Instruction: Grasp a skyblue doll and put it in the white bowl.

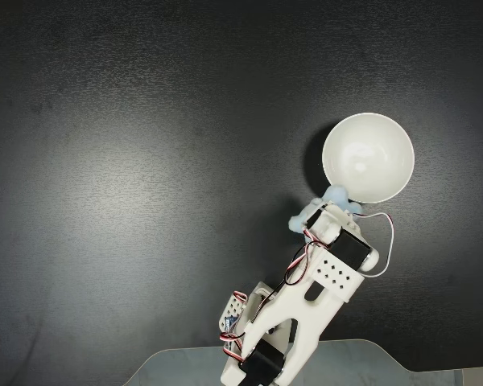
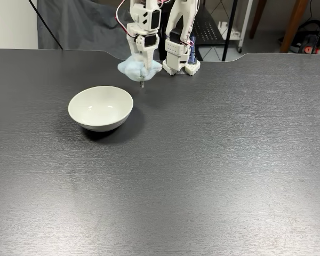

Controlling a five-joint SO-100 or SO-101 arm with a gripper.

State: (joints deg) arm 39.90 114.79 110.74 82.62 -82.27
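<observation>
A lab or office corner; black desk (image 2: pixel 213 160), metal stand legs (image 2: pixel 230 26), floor cables (image 2: pixel 309 29) behind.

Fingers (image 2: pixel 142 63) seemingly buried in doll (image 2: pixel 129 67)

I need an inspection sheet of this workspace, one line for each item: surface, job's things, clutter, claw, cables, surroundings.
Surface: dark matte table, bare around the bowl.
Job's things: round glossy white bowl, empty; fluffy pale-blue plush doll held off the table beside the bowl's rim, not yet inside.
Clutter: nothing seen.
Claw: white claw shut on the doll, pointing down.
Cables: red, white and black wires run along the arm.
Surroundings: grey cloth and dark furniture legs behind the table.
</observation>
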